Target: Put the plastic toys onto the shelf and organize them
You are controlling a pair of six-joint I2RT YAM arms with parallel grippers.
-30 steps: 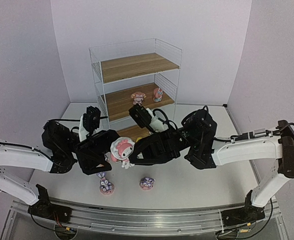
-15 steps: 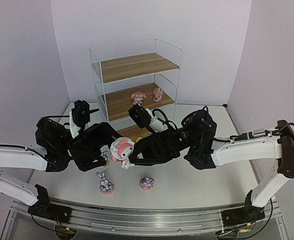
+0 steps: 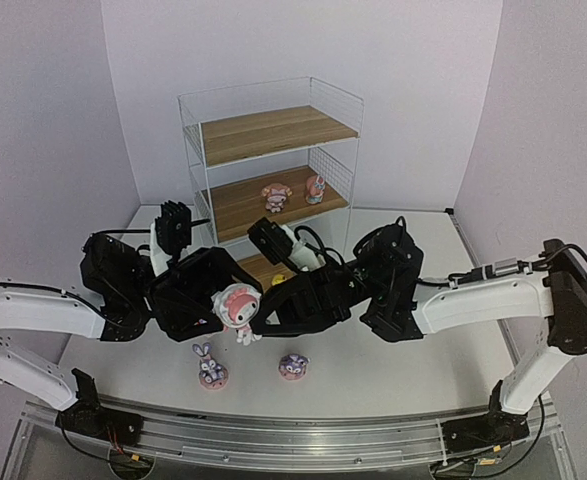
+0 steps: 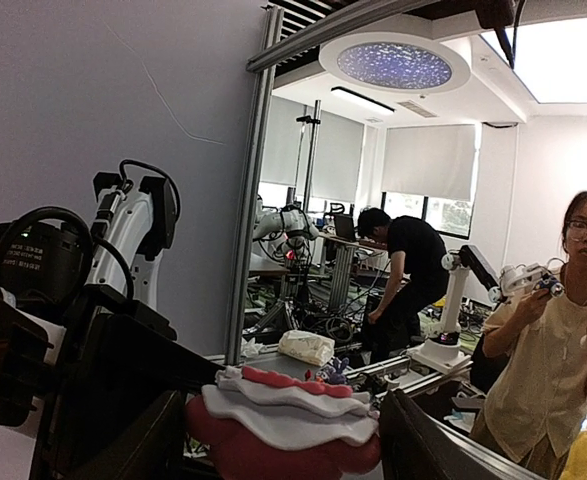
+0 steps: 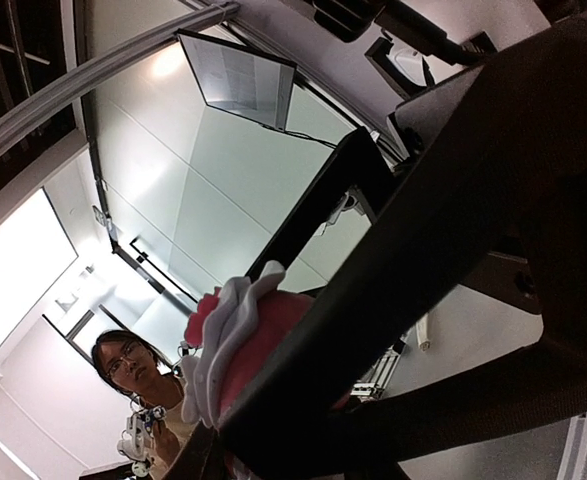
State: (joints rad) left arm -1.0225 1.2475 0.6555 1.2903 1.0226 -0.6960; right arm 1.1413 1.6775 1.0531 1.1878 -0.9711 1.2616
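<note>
Pink-white toy (image 3: pixel 238 305) is up off the table (image 3: pixel 393 370), in the air between the two arms, in front of the shelf (image 3: pixel 273 130); right gripper (image 3: pixel 258 320) is clenched on it from the right side; in the right wrist view one black finger (image 5: pixel 373 300) lies across the toy's pink and white body; left gripper (image 3: pixel 215 300) comes at the same toy from the left; in the left wrist view its fingers (image 4: pixel 123 420) stand on either side of the toy, very close; cannot tell if they press on it or just bracket it; two small pink toys (image 3: pixel 276 194) sit on the shelf's middle board, near each other; purple bunny on a pink base (image 3: pixel 210 366) and a second purple toy (image 3: pixel 293 366) stand on the table below the grippers, apart from each other.
</note>
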